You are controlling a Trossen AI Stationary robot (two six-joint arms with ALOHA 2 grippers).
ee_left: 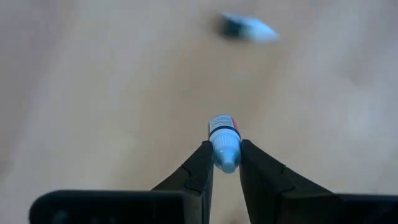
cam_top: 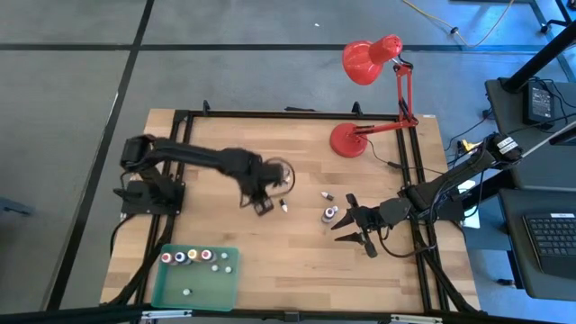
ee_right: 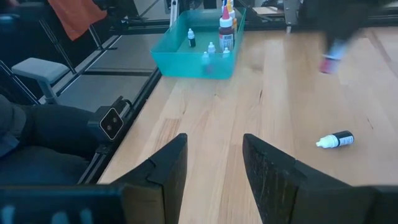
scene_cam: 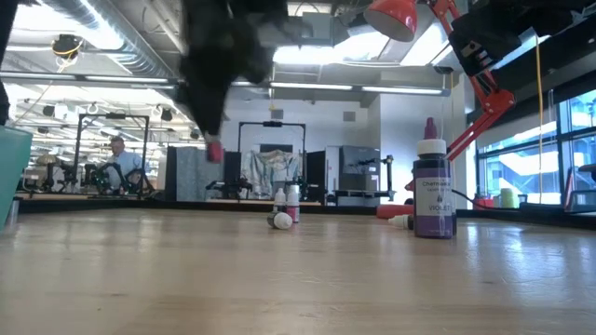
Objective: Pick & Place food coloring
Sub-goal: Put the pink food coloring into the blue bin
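Left gripper [ee_left: 225,163] above mid-tabletop [cam_top: 297,261], fingers clamped on a small food coloring bottle [ee_left: 224,142], white tip back toward the gripper. Right gripper [cam_top: 348,220] near the right edge, fingers apart. Dark bottle [ee_right: 336,140] lies loose; some others stand in the green tray [cam_top: 200,290].

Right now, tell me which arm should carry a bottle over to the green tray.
Left. The left gripper is shut on a small bottle above the table's middle, on the green tray's side. The right gripper is open and empty, farther from it.
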